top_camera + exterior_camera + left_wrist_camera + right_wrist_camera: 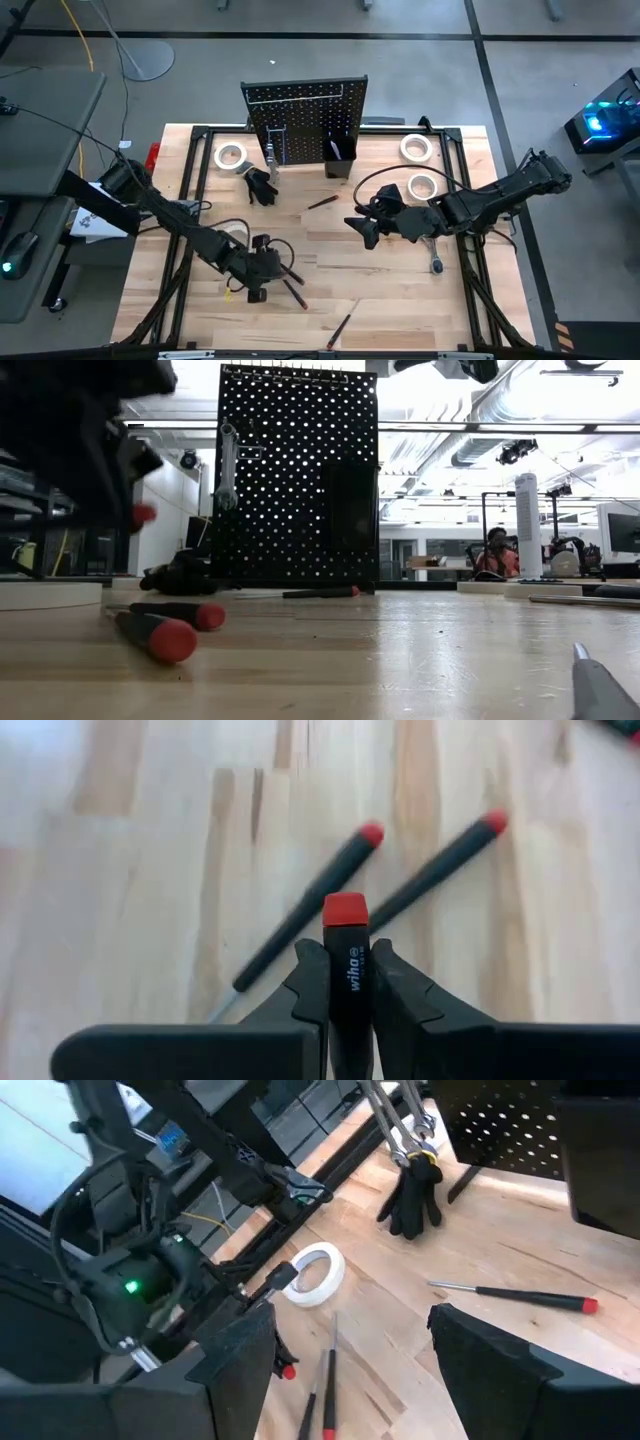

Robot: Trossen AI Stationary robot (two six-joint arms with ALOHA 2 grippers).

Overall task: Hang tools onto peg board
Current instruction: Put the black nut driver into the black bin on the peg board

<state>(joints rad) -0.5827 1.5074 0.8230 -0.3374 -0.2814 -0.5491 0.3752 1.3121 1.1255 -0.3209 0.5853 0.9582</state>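
Note:
My left gripper [348,960] hangs over the table's near left part [258,282], shut on a black screwdriver with a red cap [345,908]. Two more red-capped screwdrivers [310,910] [440,865] lie flat on the wood beneath it. The peg board [305,118] stands upright at the far edge, a silver wrench [228,465] hanging on it and a black bin [340,155] on its front. My right gripper [362,228] waits open above the table's middle, holding nothing [350,1330]. My left gripper pinches the screwdriver's black handle [348,982] between its two fingers, just behind the red cap. The fingers slant down toward the table and lie along the tool, whose cap end sticks out past the fingertips. The tool is lifted clear of the wood [143,513]; its shaft is hidden.
White tape rolls [312,1272] lie at far left [232,156], far right [416,147], right [422,186] and beside the left arm. A black glove [262,186] lies before the board. Screwdrivers lie at centre [322,202] and the near edge [340,327]; a ratchet [437,262] lies right.

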